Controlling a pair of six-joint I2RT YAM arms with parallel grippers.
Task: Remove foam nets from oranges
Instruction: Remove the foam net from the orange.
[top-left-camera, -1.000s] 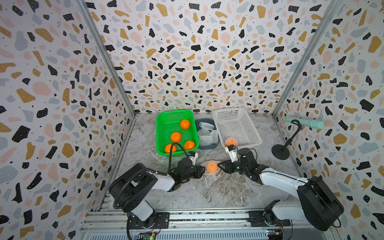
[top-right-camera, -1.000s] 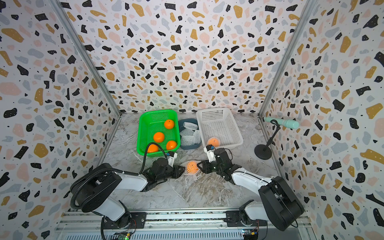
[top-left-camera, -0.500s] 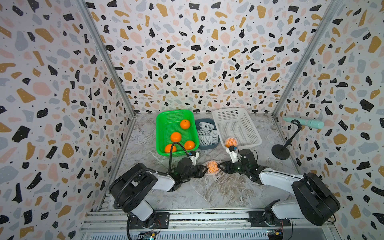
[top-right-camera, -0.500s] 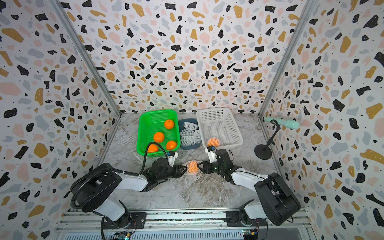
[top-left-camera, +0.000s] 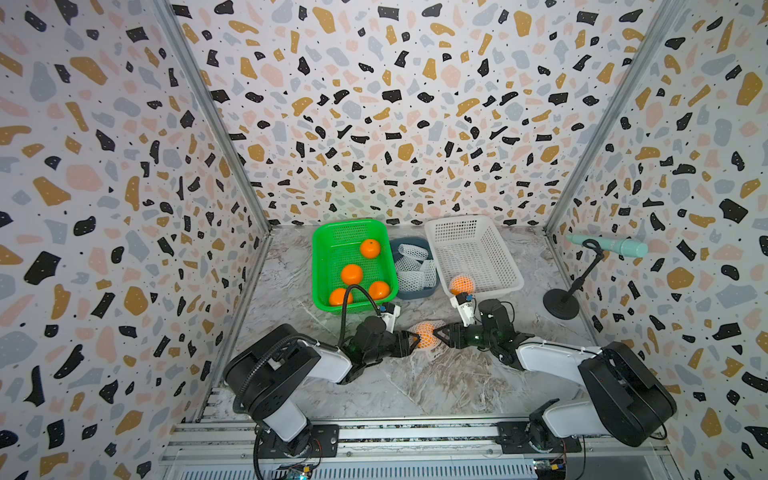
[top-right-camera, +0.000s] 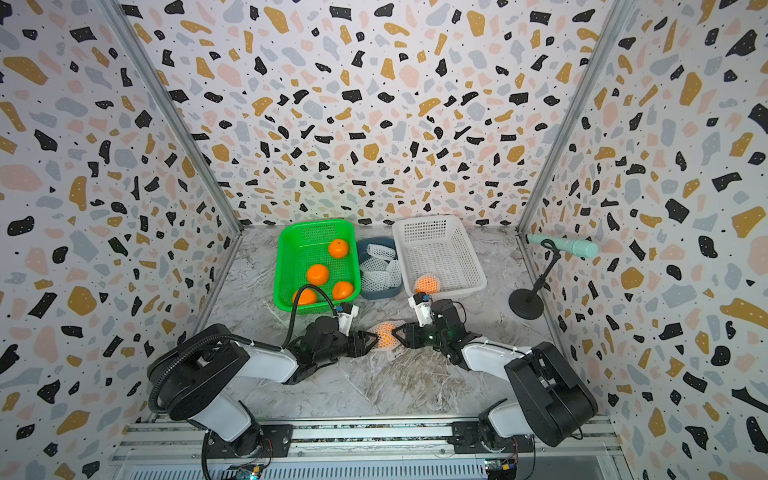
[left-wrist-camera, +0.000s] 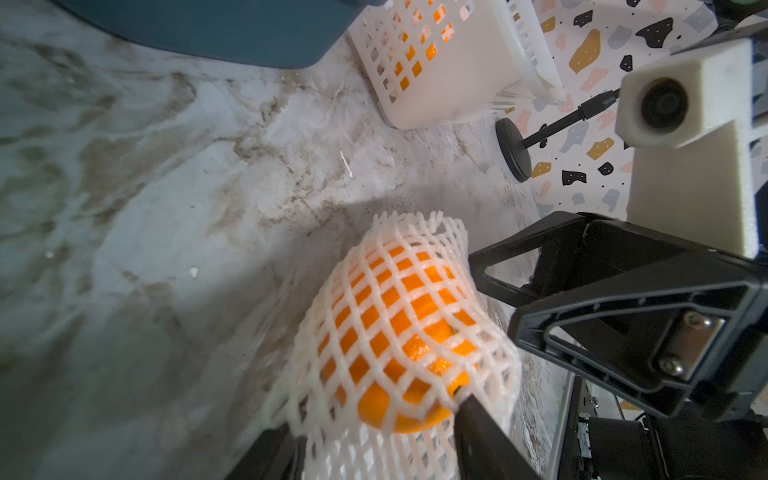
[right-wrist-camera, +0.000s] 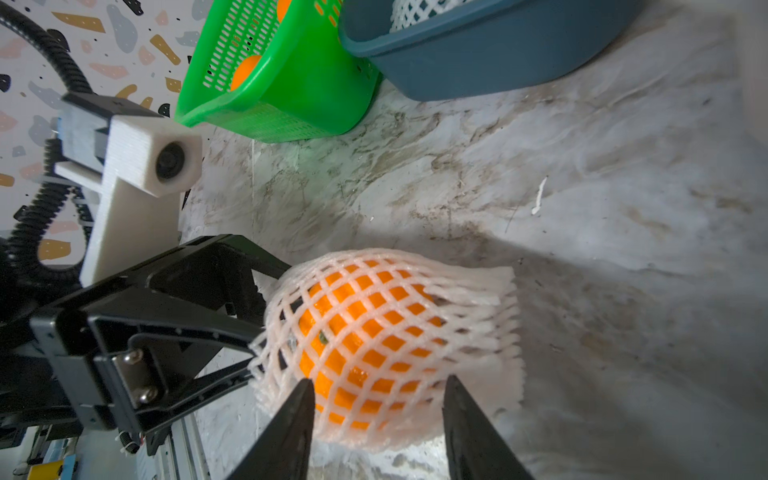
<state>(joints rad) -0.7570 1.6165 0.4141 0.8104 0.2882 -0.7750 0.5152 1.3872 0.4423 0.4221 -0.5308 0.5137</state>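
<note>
On the marble table (top-right-camera: 374, 386), in the lower middle of the frame, a netted orange (top-right-camera: 385, 336) lies between two black grippers. The left gripper (top-right-camera: 374, 341) points at it from the left of the frame, the right gripper (top-right-camera: 395, 333) from the right. The left gripper's tips touch the net. Above them three containers stand in a row: a green basket (top-right-camera: 286, 266) with four bare oranges (top-right-camera: 318, 274), a blue tub (top-right-camera: 376, 296) full of empty foam nets (top-right-camera: 380, 266), and a white basket (top-right-camera: 469, 257) with a second netted orange (top-right-camera: 427, 284) at its lower edge. At the right a teal cylinder (top-right-camera: 575, 247) sits on a black stand (top-right-camera: 527, 306).
</note>
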